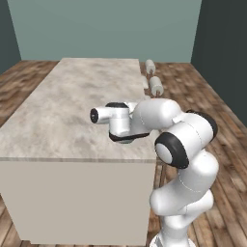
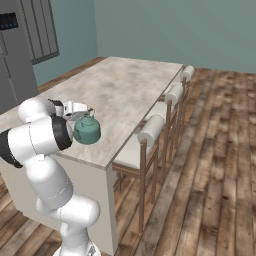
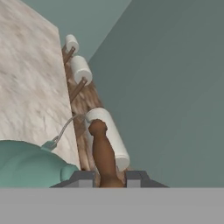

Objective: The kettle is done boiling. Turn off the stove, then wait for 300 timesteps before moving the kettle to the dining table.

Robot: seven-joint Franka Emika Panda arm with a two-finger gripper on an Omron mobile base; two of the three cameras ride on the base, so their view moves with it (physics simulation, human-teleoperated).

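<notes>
Left base view: the arm reaches over the near right part of the table (image 1: pixel 62 111), wrist bent low above the marbled top; the hand's own housing hides the fingertips.
Right base view: the kettle (image 2: pixel 87 130) hangs at the gripper (image 2: pixel 84 114), over the table's near edge, next to the first stool (image 2: pixel 150 131); I cannot tell whether its base touches the top or rides just above.
Hand view: the jaws are clamped on the kettle's brown handle (image 3: pixel 104 155), which stands up between the fingertips (image 3: pixel 83 178); the teal body lies lower left, the table beyond.
Progress: the kettle is already at the table, so carrying looks nearly done.
Left: set it down, let go, draw back.
</notes>
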